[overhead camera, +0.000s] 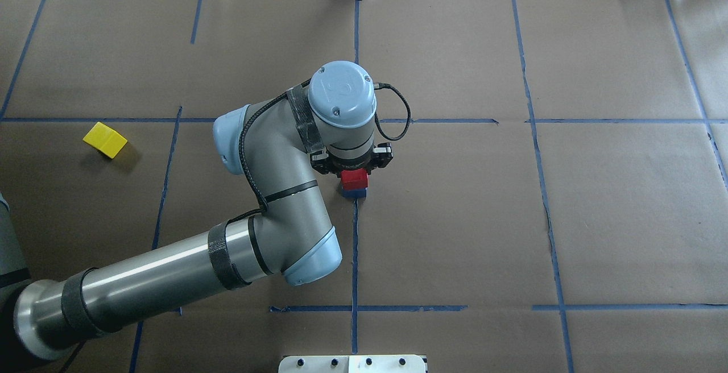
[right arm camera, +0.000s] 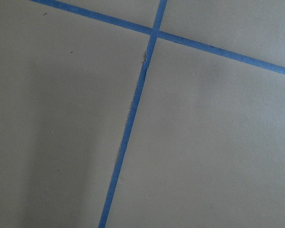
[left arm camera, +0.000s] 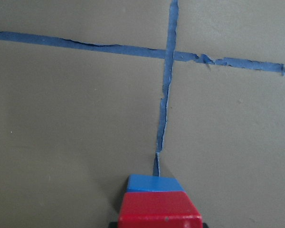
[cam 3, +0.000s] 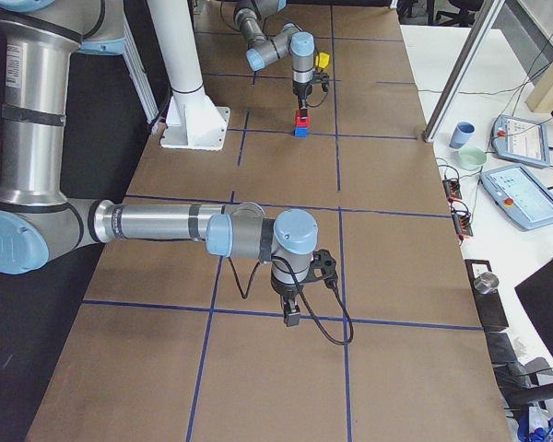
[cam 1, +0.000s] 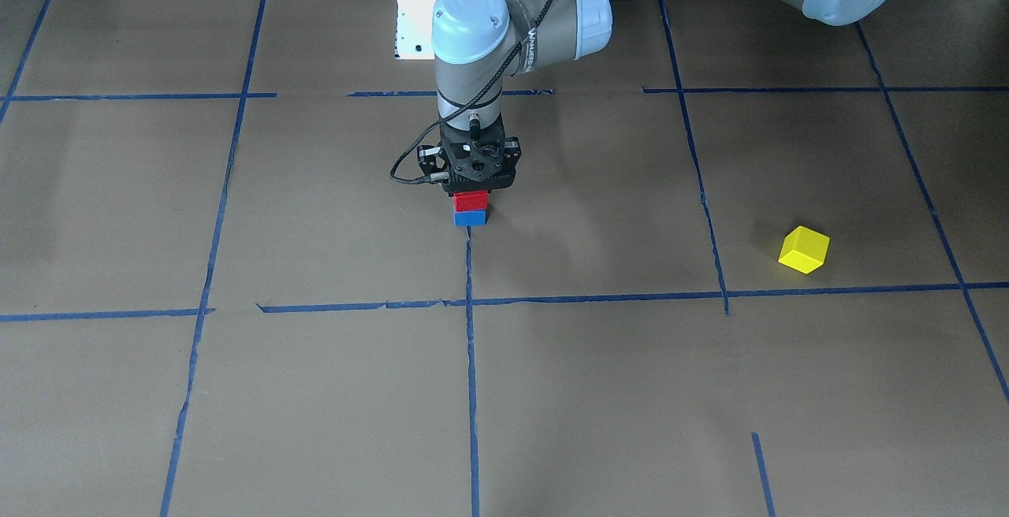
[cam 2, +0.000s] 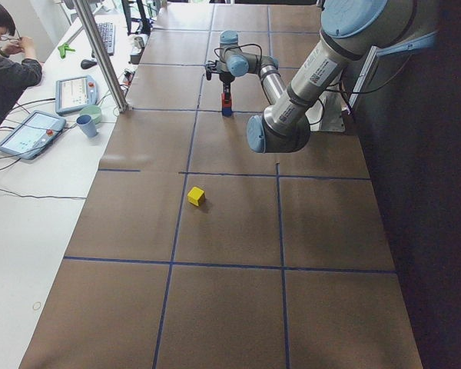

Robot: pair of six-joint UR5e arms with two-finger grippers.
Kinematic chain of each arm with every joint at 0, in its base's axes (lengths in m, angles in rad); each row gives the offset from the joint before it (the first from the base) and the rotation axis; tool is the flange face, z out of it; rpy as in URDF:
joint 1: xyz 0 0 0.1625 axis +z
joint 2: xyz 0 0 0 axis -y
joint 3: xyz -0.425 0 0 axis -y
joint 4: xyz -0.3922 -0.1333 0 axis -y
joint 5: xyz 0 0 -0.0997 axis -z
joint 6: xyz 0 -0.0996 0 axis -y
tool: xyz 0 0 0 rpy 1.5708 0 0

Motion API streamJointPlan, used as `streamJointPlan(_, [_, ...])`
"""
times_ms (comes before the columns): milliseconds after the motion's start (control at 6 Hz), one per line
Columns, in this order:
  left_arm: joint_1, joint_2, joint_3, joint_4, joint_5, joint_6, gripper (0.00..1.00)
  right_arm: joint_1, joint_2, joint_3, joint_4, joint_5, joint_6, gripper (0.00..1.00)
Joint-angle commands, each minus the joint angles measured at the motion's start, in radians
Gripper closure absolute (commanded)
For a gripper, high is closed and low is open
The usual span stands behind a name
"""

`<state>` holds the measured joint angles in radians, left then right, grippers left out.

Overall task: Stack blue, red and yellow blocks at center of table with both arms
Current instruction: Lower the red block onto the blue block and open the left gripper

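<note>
Inspecting progress: the blue block rests on the table at the end of a tape line, and the red block sits squarely on top of the blue block. Two of three tiers are placed.

My left gripper stands upright directly above the blue block, fingers down either side of the red block. The wrist view shows dark pads tight against the red faces, so I judge it clamped on the red block, release not yet made.

The yellow block lies alone on the table, well apart from the blue block, out on my left side.

My right gripper hangs above the table, well apart from the blue block, on my right. Only the side view shows it, so I cannot tell whether its fingers are apart or together.

Remaining: release the red block, fetch the yellow block, set it on top.

Count: blocks, three (one blue, one red, one yellow). Arms, two. Grippers, two. Stacks, one, two high.
</note>
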<state>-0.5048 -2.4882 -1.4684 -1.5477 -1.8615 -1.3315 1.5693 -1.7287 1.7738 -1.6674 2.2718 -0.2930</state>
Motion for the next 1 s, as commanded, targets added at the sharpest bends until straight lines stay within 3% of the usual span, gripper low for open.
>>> streamJointPlan(0, [0.000,0.000,-0.003,0.000,-0.002,0.000,0.99,0.000,0.000,0.000,0.000,0.000,0.000,0.00])
streamJointPlan(333, [0.002,0.002,-0.003,0.000,-0.001,0.000,0.97,0.000,0.000,0.000,0.000,0.000,0.000,0.00])
streamJointPlan(500, [0.002,0.002,-0.001,0.000,-0.001,0.002,0.87,0.000,0.000,0.000,0.000,0.000,0.000,0.00])
streamJointPlan(833, [0.000,0.014,0.000,-0.037,-0.001,0.002,0.30,0.000,0.000,0.000,0.000,0.000,0.002,0.00])
